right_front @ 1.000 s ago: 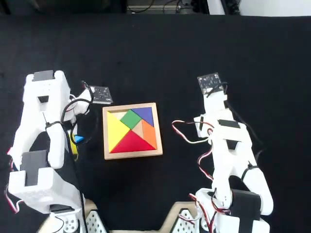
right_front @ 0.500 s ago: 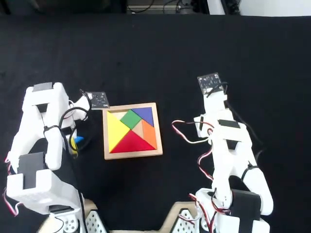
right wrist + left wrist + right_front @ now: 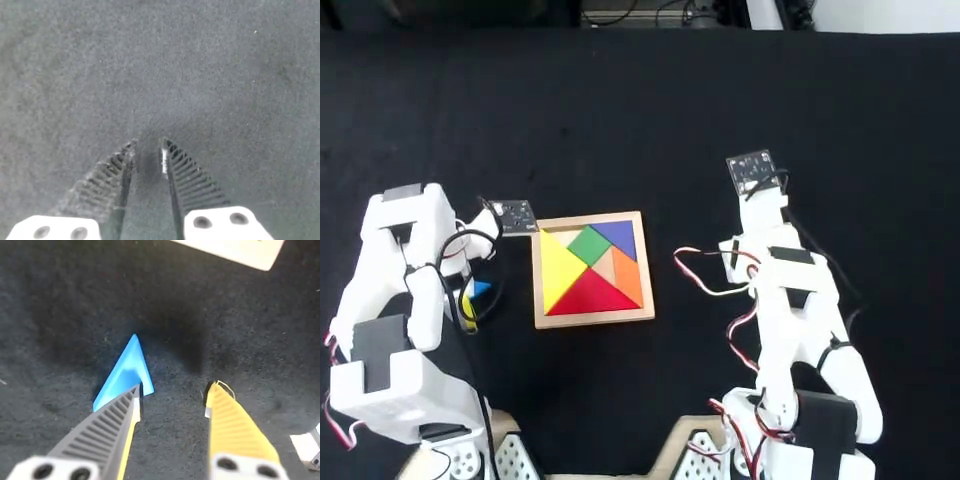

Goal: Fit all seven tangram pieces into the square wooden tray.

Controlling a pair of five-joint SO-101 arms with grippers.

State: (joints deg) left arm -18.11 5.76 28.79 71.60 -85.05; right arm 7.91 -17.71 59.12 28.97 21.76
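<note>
The last loose piece, a small blue triangle (image 3: 127, 372), lies flat on the black tabletop (image 3: 650, 120) just beside the square wooden tray (image 3: 592, 319), on the left arm's side. The left pincer (image 3: 175, 387) hangs low over it with its jaws apart. The ribbed grey finger (image 3: 120, 412) overlaps one corner of the triangle, and the yellow finger (image 3: 227, 415) stands over bare cloth, well off the piece.

As it stands, closing would probably only nudge that corner. The pincer should shift sideways until the triangle sits midway between the jaws. They should meet two edges squarely, low enough to catch so thin a piece without digging into the cloth.

In the tray, a pale wedge (image 3: 563, 237) between the yellow triangle (image 3: 558, 278) and the green square (image 3: 588, 245) looks like the open slot. The piece will likely need turning to match that wedge, then lowering flat so that it does not ride up on its neighbours.

The right pincer (image 3: 148, 150) rests over bare tabletop, its jaws drawn all but together on nothing.
</note>
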